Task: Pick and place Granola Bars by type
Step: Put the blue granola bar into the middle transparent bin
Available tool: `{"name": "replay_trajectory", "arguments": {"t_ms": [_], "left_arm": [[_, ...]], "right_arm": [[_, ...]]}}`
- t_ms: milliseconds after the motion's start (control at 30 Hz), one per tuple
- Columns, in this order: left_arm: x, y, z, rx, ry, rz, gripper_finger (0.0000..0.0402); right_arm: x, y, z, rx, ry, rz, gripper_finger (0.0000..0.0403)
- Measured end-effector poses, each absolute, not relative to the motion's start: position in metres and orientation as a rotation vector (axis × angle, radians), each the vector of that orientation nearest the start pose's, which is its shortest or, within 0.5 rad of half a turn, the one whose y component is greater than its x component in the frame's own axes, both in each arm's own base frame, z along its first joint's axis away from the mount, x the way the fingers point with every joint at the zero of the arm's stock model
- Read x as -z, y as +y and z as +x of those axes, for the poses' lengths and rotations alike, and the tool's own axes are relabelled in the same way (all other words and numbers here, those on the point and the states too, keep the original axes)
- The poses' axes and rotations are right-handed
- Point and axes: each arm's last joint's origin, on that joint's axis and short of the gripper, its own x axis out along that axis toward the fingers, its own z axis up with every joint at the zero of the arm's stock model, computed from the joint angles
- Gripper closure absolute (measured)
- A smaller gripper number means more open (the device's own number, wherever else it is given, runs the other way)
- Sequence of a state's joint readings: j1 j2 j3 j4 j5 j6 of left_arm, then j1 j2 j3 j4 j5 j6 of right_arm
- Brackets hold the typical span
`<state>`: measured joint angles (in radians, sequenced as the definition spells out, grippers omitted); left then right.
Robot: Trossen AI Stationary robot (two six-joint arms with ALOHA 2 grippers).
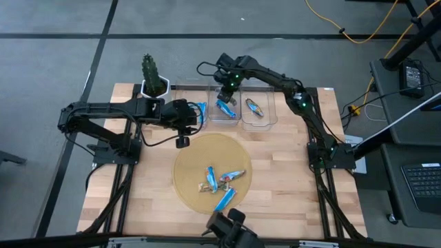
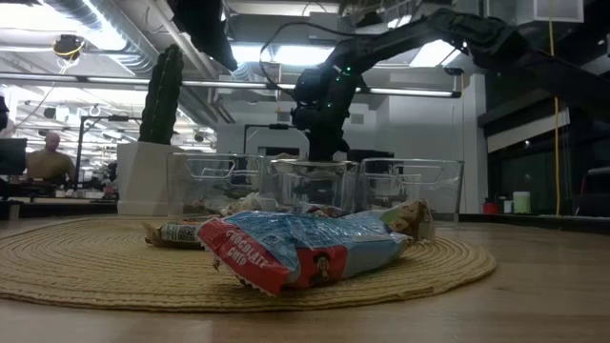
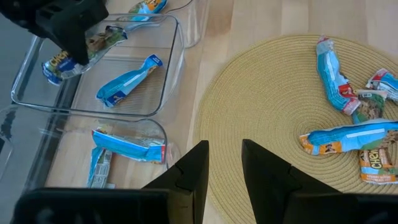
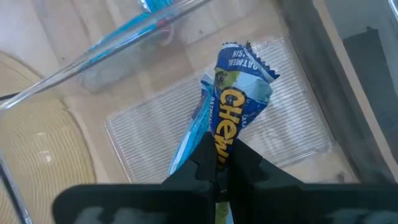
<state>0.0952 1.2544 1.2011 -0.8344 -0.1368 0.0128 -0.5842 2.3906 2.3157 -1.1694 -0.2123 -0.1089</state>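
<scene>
My right gripper (image 1: 226, 95) is over the middle of three clear bins (image 1: 224, 118) at the table's far side, shut on a blue-and-yellow wrapped bar (image 4: 239, 81). A bright blue bar (image 4: 186, 143) lies on that bin's floor under it. The left bin holds blue bars (image 3: 127, 146). The right bin holds a brown-and-silver bar (image 1: 255, 108). Several more bars (image 1: 220, 182) lie on the round woven mat (image 1: 189, 155). My left gripper (image 3: 224, 171) is open and empty above the mat's far left edge, beside the left bin. My right gripper pinches the bar near its middle between its two fingers, coming from above and pointing down. The bar is held crosswise in the fingers over the middle bin. Neither end (image 4: 245, 56) touches the bin floor.
A cactus in a white pot (image 1: 153, 79) stands at the table's far left corner, next to the left bin. The low view shows a blue-and-red bar (image 2: 305, 250) at the mat's near side. Bare wood (image 1: 289, 179) lies right of the mat.
</scene>
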Motion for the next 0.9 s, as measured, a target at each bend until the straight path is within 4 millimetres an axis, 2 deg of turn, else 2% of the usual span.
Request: {"name": "replay_trajectory", "arguments": {"t_ms": [400,733,900], "left_arm": [[-0.326,0.027,0.245,-0.211,0.891,0.031,0.0313],[-0.326,0.027,0.245,-0.212,0.890,0.028,0.0313],[-0.327,0.027,0.245,-0.217,0.889,0.019,0.0313]], "right_arm": [[-0.209,-0.271,0.419,0.259,1.212,0.411,0.0361],[-0.209,-0.272,0.421,0.250,1.197,0.397,0.0357],[-0.210,-0.272,0.420,0.246,1.197,0.390,0.0327]]}}
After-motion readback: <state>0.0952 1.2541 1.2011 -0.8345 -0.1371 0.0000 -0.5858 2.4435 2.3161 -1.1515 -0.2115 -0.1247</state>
